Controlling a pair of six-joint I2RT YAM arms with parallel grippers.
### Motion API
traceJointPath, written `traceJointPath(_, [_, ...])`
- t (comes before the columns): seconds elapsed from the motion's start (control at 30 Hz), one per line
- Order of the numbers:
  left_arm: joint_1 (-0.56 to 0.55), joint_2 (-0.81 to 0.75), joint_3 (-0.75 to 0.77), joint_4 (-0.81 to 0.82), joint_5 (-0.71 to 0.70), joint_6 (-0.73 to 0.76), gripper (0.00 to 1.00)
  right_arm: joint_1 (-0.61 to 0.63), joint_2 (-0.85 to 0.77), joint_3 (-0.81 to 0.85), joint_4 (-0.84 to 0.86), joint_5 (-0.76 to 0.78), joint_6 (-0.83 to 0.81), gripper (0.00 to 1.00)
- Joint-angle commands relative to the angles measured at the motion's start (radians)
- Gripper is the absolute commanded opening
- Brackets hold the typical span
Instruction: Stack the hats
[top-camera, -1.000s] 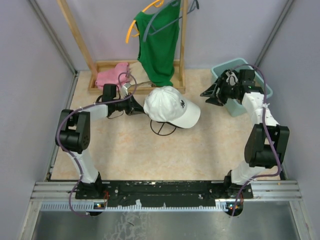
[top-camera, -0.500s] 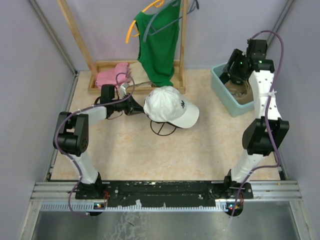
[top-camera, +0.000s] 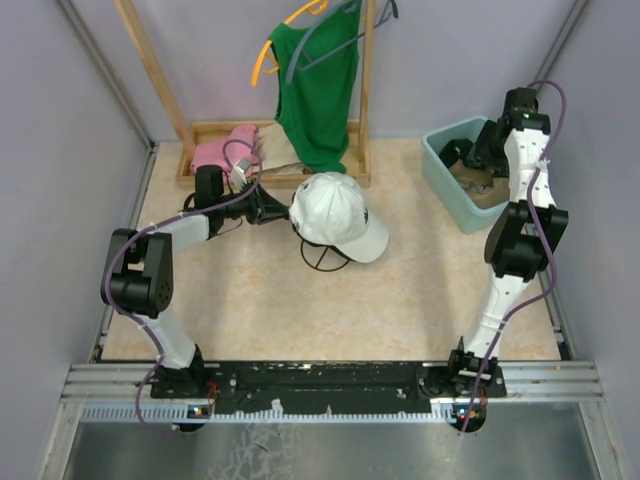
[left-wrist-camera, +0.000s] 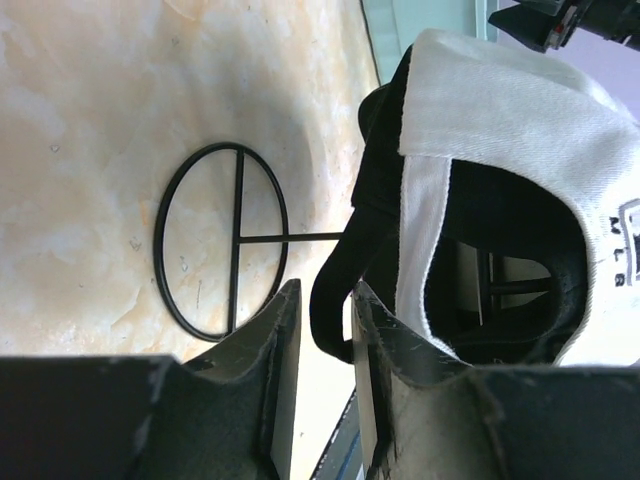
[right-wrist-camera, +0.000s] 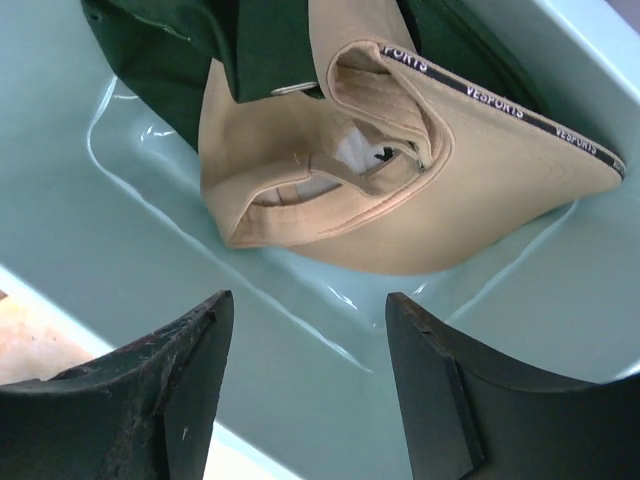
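A white cap (top-camera: 335, 212) (left-wrist-camera: 500, 110) sits on a black cap (left-wrist-camera: 375, 190) atop a thin wire stand (top-camera: 322, 257) (left-wrist-camera: 237, 240) mid-table. My left gripper (top-camera: 272, 212) (left-wrist-camera: 326, 290) is at the caps' back, slightly open. The black cap's back strap (left-wrist-camera: 335, 320) hangs loosely between its fingers. A tan cap (right-wrist-camera: 400, 190) (top-camera: 487, 185) with dark lettering lies upside down in the teal bin (top-camera: 440, 180) (right-wrist-camera: 150, 250), beside a dark cap (right-wrist-camera: 160, 60). My right gripper (top-camera: 478, 155) (right-wrist-camera: 308, 297) hovers open just above the tan cap, holding nothing.
A wooden rack (top-camera: 160, 90) stands at the back with a green shirt (top-camera: 320, 90) on an orange hanger (top-camera: 268, 55). A pink cloth (top-camera: 222, 152) lies on the rack's base, close behind my left arm. Grey walls close in both sides.
The left jaws have parted off the black strap and the white cap has settled slightly. The right arm swung from the bin's left rim to over the bin's inside.
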Motion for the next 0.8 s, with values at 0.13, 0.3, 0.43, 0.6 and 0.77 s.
traceJointPath(0.13, [0.01,-0.027,-0.006,0.065,-0.01,-0.047,0.41,0.0,0.034,0.006,0.197,-0.028,0.099,0.62])
traceJointPath(0.3, [0.013,-0.044,-0.008,0.074,-0.029,-0.061,0.47,0.0,0.085,-0.016,0.305,-0.117,0.247,0.62])
traceJointPath(0.43, [0.019,-0.054,-0.008,0.069,-0.041,-0.064,0.49,0.002,0.074,-0.13,0.441,-0.125,0.409,0.62])
traceJointPath(0.6, [0.034,-0.071,-0.01,0.058,-0.058,-0.066,0.52,0.001,0.059,-0.25,0.586,-0.136,0.602,0.62])
traceJointPath(0.77, [0.043,-0.09,-0.006,0.024,-0.071,-0.047,0.52,-0.002,0.008,-0.409,0.808,-0.113,0.755,0.62])
